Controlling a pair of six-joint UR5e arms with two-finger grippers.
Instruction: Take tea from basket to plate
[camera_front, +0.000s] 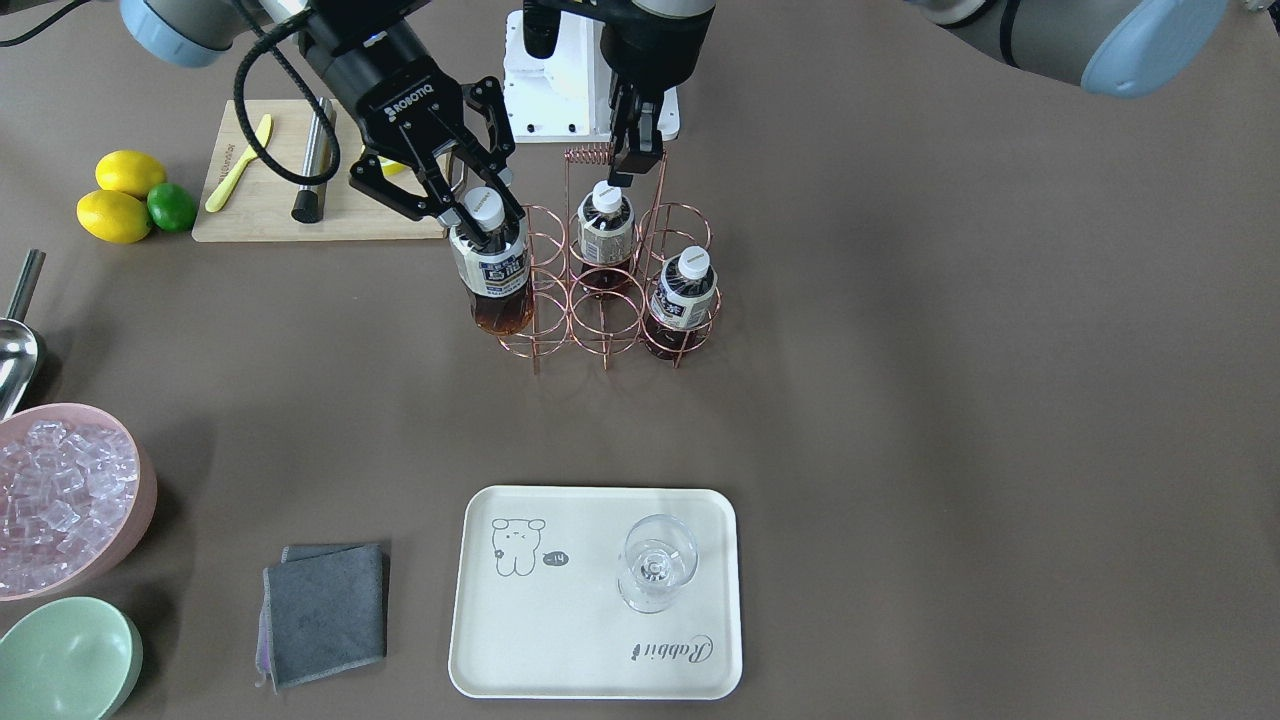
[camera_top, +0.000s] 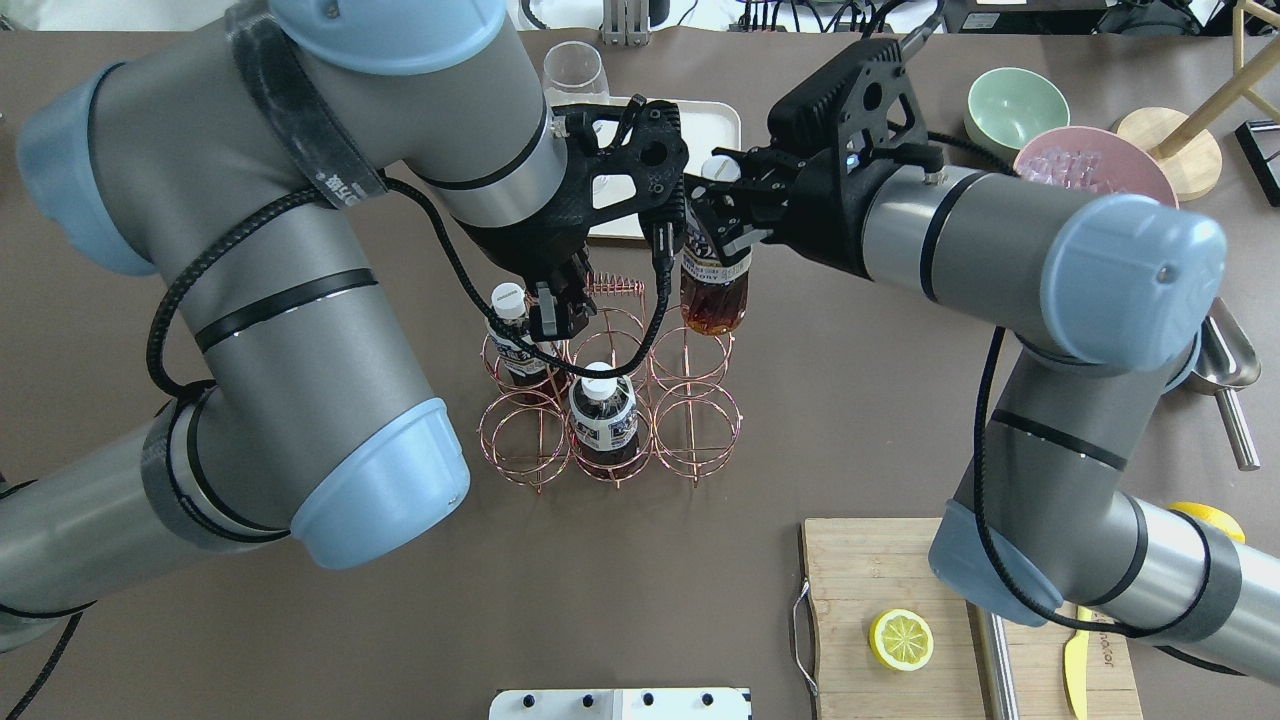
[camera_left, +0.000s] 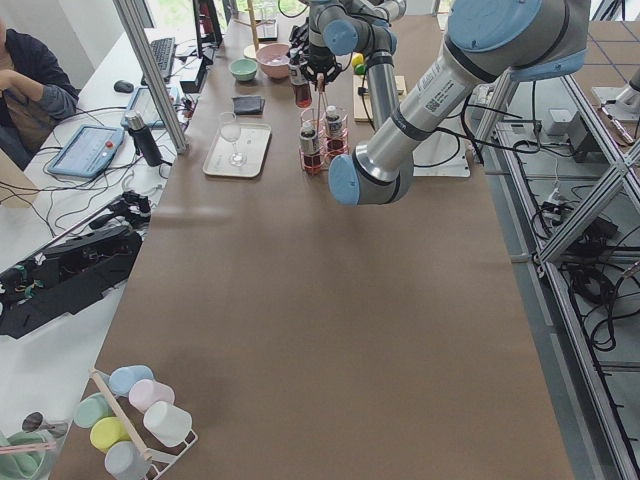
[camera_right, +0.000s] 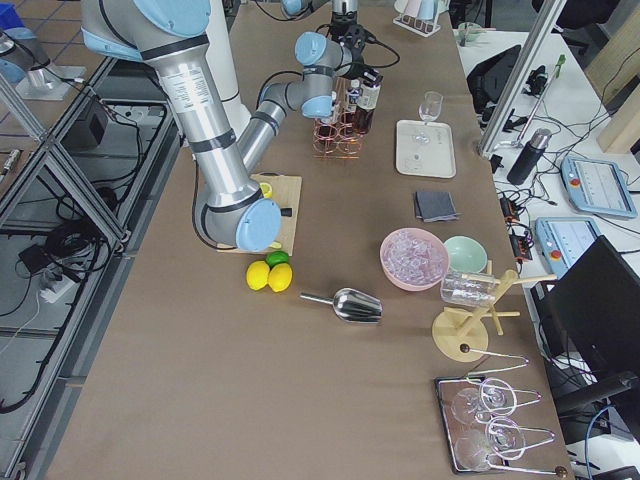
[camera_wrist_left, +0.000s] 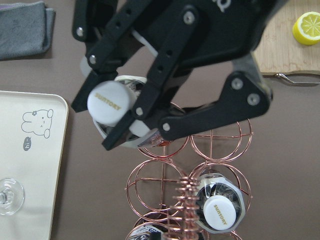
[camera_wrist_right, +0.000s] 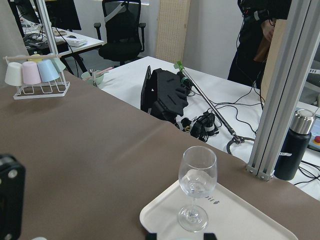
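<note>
Right fingers up close in the left wrist view: pinching the tea at the neck, just under the white cap. Bottle hangs below them, slightly tilted, and looks lifted above the corner ring of the basket. Can't confirm the base is fully clear of the wire.

Left fingers look pressed together at the end of the coiled handle, probably pinching the wire to steady the basket. Contact itself is hard to see. Two more bottles sit in rings right below and beside them.

Plate is well away from both sets of fingers, on the surface's operator side. A wine glass stands on one half of it.

Handling guess:
- Full bottle, so most of the weight is low and it will swing and slosh.
- Body is smooth thin plastic that dents and slips.
- Neck is stiff and the cap lip acts as a stop, so the current hold is the right one.
- Put it down on the bear half, clear of the glass.
</note>
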